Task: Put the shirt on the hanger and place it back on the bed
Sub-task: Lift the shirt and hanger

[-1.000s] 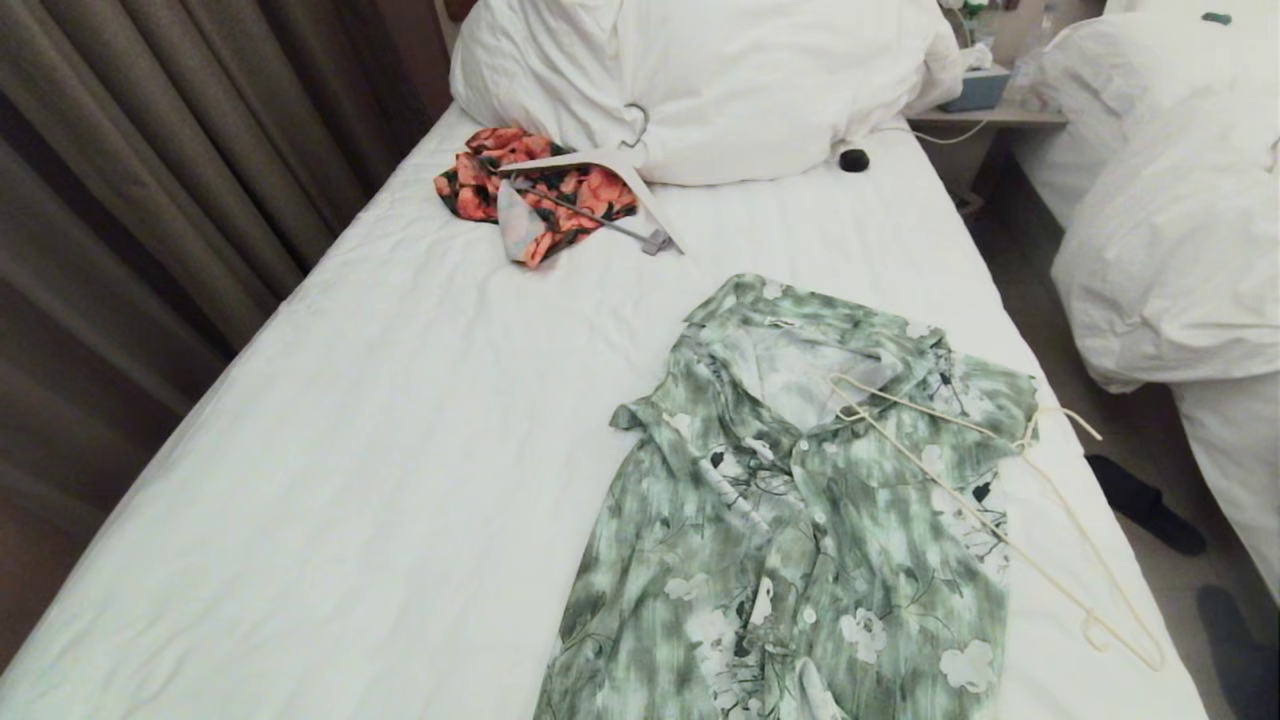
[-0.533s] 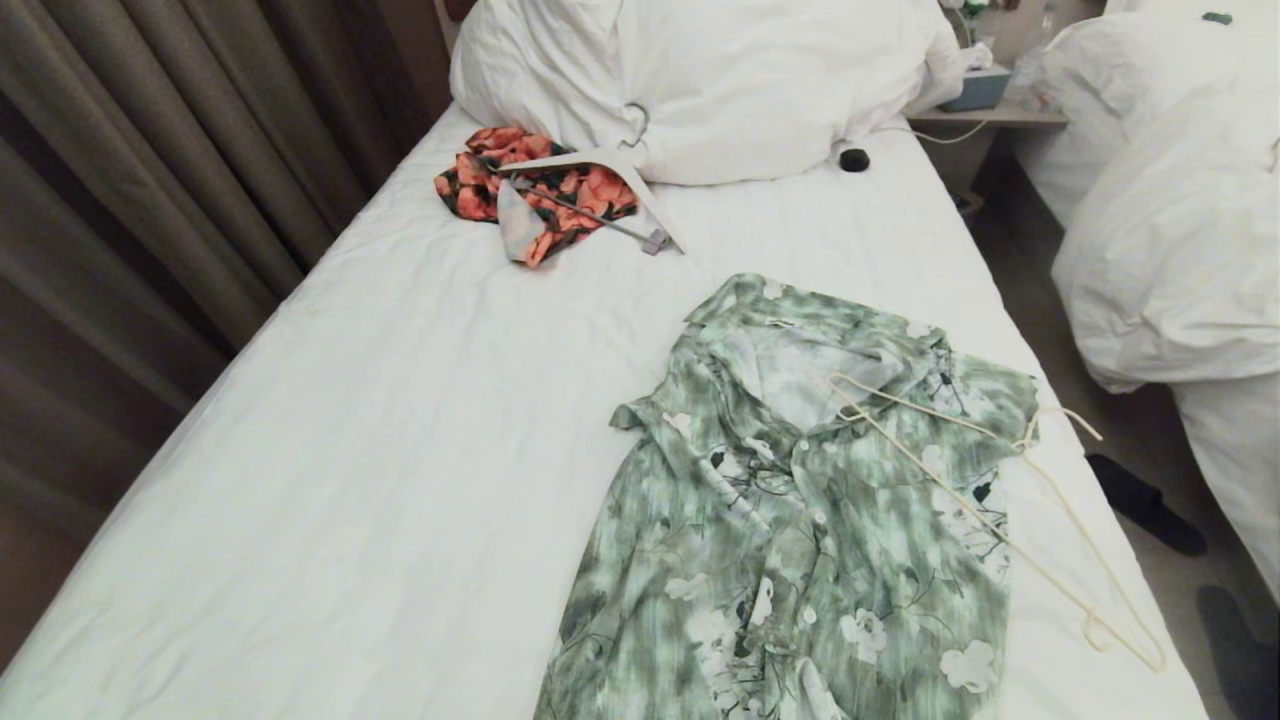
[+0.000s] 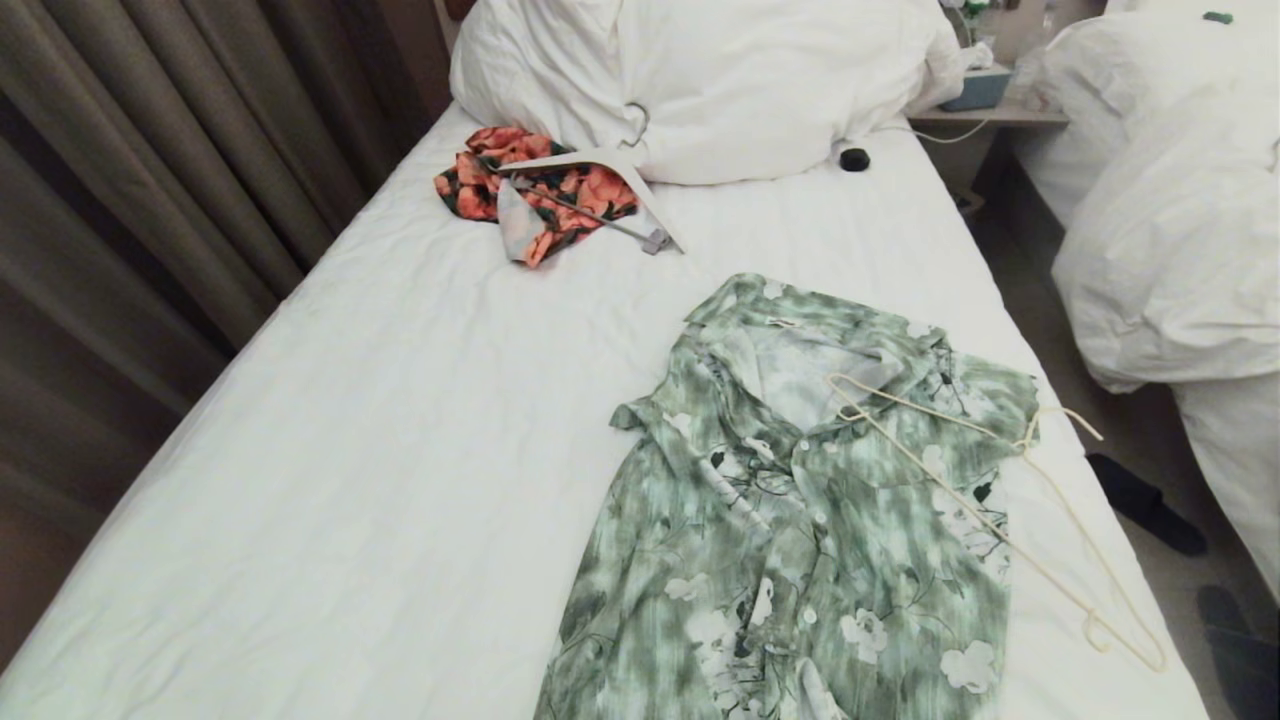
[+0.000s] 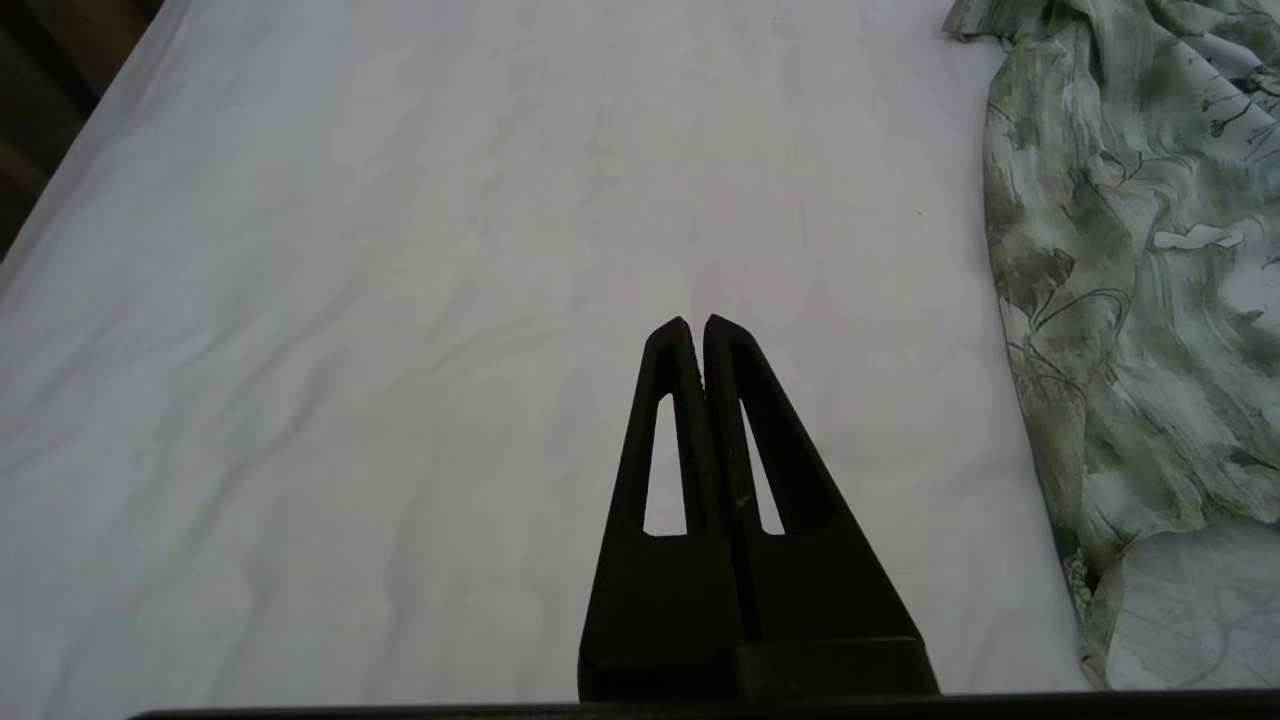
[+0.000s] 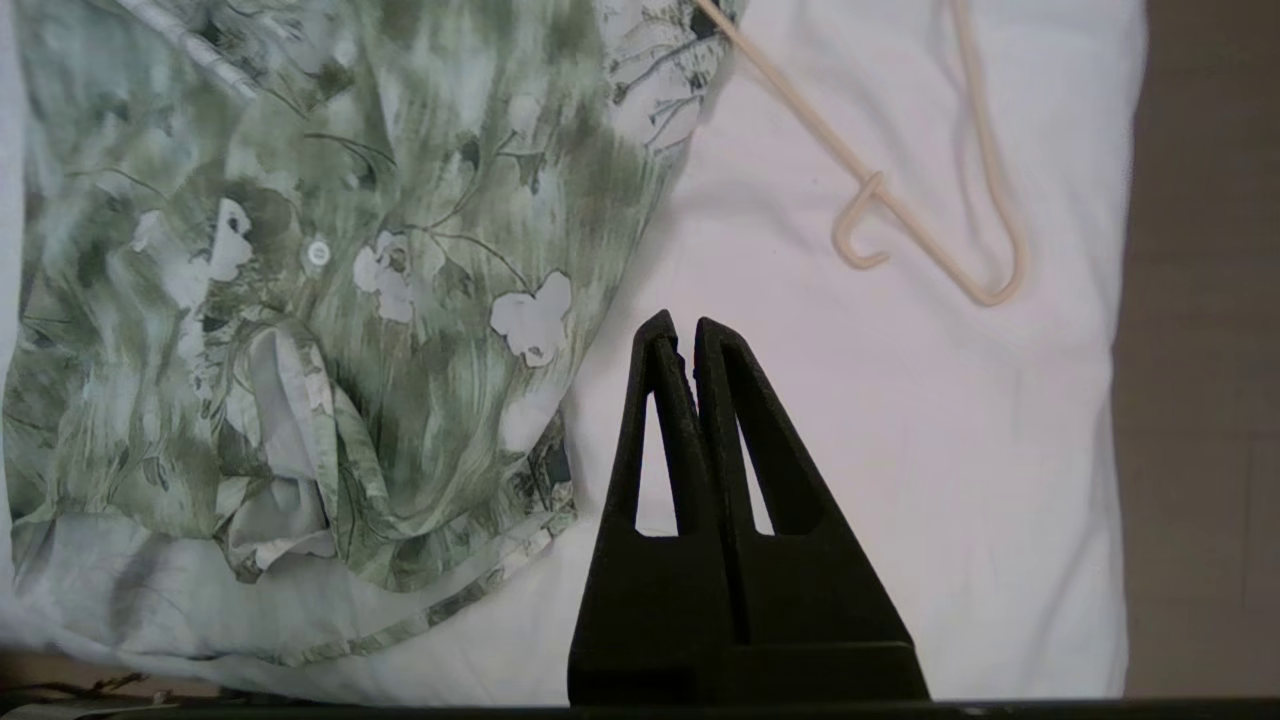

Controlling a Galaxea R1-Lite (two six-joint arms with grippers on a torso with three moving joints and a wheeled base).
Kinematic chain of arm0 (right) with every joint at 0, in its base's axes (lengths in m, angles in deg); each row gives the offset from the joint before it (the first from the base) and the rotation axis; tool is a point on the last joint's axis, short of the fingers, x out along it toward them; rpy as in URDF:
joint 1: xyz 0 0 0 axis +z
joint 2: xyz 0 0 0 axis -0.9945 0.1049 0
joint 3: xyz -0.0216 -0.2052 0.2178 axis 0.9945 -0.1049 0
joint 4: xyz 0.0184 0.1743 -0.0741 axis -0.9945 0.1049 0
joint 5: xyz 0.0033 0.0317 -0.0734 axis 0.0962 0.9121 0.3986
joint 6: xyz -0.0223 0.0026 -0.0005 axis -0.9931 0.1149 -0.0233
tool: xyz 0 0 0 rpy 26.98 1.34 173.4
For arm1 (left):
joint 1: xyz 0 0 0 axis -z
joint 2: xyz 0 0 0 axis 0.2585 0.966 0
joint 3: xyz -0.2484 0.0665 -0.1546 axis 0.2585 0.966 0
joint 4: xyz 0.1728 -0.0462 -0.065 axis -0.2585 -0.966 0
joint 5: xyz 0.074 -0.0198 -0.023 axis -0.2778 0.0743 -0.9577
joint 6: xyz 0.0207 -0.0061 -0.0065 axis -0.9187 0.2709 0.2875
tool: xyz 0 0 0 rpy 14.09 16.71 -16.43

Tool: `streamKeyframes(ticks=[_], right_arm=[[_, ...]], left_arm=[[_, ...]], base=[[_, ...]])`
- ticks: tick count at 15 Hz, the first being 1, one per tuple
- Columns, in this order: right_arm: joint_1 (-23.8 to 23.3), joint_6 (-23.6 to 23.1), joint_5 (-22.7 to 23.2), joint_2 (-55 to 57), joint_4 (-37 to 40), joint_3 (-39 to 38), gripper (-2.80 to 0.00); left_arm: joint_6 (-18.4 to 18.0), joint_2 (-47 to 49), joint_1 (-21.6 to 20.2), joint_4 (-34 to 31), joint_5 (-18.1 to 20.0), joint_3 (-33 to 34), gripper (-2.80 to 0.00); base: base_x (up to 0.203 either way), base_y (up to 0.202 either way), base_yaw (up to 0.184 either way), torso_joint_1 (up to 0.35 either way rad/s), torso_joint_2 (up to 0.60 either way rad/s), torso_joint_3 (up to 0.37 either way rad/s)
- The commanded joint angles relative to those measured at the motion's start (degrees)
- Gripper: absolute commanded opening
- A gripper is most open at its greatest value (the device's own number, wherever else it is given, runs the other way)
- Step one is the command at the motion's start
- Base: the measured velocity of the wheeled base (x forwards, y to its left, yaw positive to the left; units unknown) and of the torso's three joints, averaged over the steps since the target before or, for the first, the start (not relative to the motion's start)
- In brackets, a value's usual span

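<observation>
Brown curtains (image 3: 150, 180) hang along the left; a nightstand (image 3: 985, 115) sits far right, beside a second white duvet (image 3: 1170, 220), over dim grey floor (image 3: 1160, 580).

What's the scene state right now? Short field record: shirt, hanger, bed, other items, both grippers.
shirt: green-and-white floral, lying spread on the bed, collar toward the pillows, not on hanger
hanger: cream, thin; one end lying on the shirt's collar area, the rest on the sheet near the bed's right edge
bed: white sheet
pillows: white, at head of bed
other garment: orange-and-black floral, with a white hanger, near pillows
left gripper: shut, empty, over bare sheet
right gripper: shut, empty, over the sheet between shirt hem and hanger hook
</observation>
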Motion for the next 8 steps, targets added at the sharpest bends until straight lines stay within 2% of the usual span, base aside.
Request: streamKeyframes(ticks=[1, 4, 7, 8], right_arm=[[-1.43, 0.09, 0.94, 7.78, -0.07, 1.67, -2.8], [-5.57, 0.06, 7.8, 16.96, -0.2, 6.14, -2.8], [-6.97, 0.06, 14.04, 25.4, -0.14, 11.37, -2.8], [-7.34, 0.09, 17.93, 27.57, -0.11, 13.07, -2.8]], left_arm=[[-0.04, 0.07, 0.0, -0.02, -0.01, 0.0, -2.8], [-0.05, 0.07, 0.0, -0.02, -0.01, 0.0, -2.8], [-0.05, 0.07, 0.0, -0.02, -0.01, 0.0, -2.8], [-0.05, 0.07, 0.0, -0.02, -0.01, 0.0, -2.8]], base=[[0.0, 0.0, 0.0, 0.0, 0.0, 0.0], [0.0, 0.0, 0.0, 0.0, 0.0, 0.0], [0.0, 0.0, 0.0, 0.0, 0.0, 0.0], [0.0, 0.0, 0.0, 0.0, 0.0, 0.0]])
